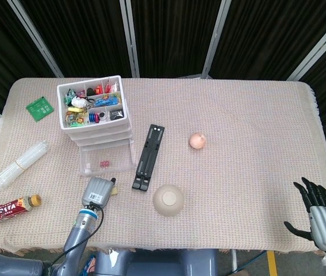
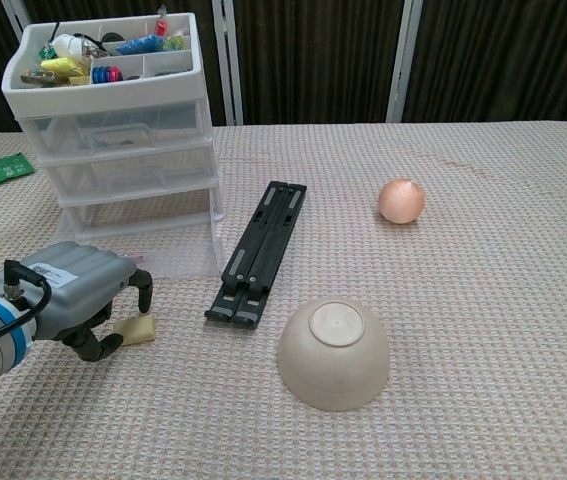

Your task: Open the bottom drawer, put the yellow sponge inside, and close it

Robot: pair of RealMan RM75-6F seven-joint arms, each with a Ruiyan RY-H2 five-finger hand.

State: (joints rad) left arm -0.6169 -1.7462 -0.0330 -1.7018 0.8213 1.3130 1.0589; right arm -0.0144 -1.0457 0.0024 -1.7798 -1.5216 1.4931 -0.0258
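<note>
We see our left hand (image 2: pixel 75 298) curled over the sponge (image 2: pixel 133 329), right before the open bottom drawer (image 1: pixel 106 159). The black stand (image 2: pixel 258 252) lies just beside the drawer, the upturned bowl (image 2: pixel 333 353) beyond it; bare cloth lies between them.

Bright even overhead light, soft shadows, sharp focus

The left robot hand (image 2: pixel 78 300) hides only a small part of the yellow sponge (image 2: pixel 135 329).

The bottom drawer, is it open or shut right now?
Open. The bottom drawer juts out past the drawers above it, small pink items showing inside; the yellow sponge is not in it.
</note>
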